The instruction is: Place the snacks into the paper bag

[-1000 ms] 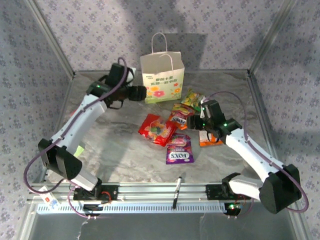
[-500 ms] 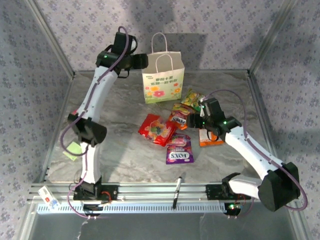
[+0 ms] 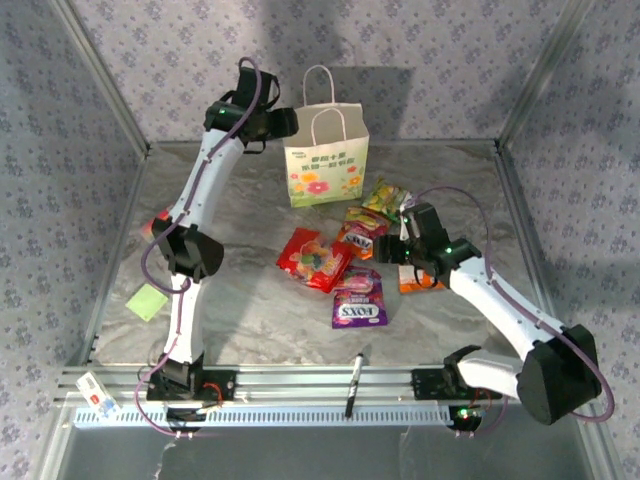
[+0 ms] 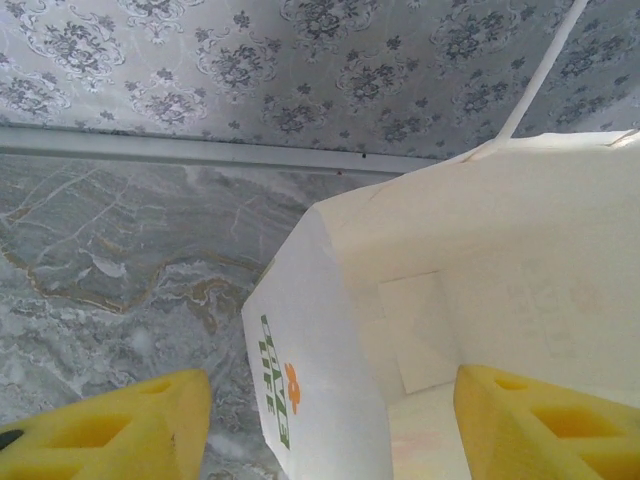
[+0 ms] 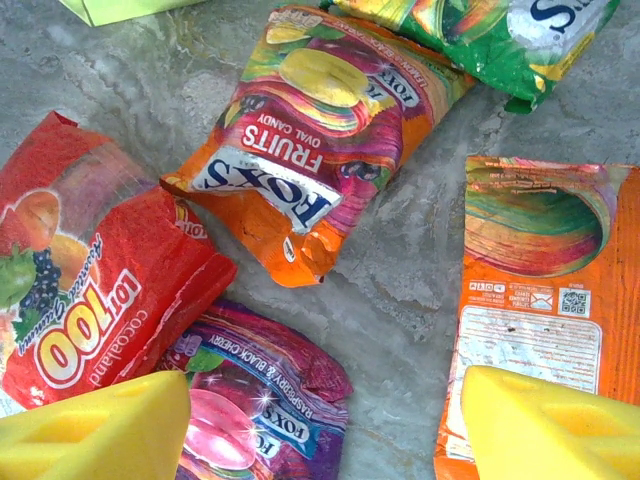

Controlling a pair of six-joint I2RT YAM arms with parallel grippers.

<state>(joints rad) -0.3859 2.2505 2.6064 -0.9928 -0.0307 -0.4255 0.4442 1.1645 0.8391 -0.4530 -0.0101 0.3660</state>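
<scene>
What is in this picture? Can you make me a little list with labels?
on the table: red packet, purple packet, orange packet, yellow-green packet, orange-pink packet
paper bag: upright at the back, top open
left end effector: open, fingers either side of the bag's side wall
right end effector: open, above the packets
black pen: on the front rail

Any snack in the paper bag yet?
No: in the top view all five snacks lie on the table, in front of the paper bag.
</scene>
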